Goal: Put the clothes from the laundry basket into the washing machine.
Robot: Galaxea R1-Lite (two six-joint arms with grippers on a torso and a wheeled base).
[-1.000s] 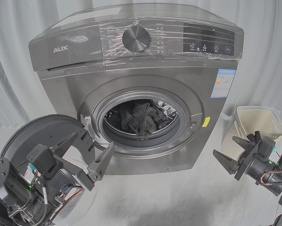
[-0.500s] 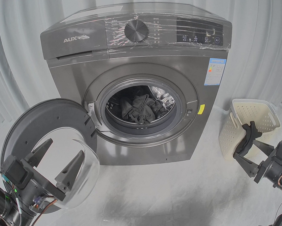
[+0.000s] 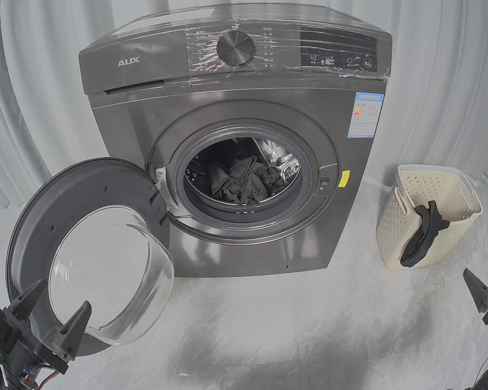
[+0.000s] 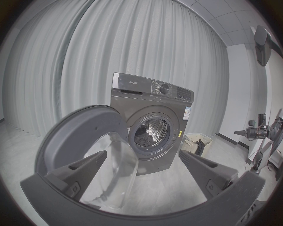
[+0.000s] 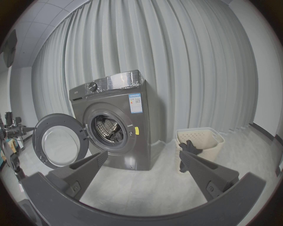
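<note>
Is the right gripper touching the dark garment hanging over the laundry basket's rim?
Apart. The head view shows bare floor between the right gripper and the dark garment draped over the laundry basket rim.

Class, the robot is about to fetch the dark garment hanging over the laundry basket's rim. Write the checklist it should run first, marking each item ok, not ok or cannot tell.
1. The washing machine door is swung wide open: ok.
2. There is room in the drum above the clothes already inside: ok.
3. The dark garment is exposed, draped over the laundry basket rim: ok.
4. The right claw is open and empty: ok.
5. The left claw is open, empty, low beside the door: ok.
6. More clothes at the basket's bottom: cannot tell.
</note>
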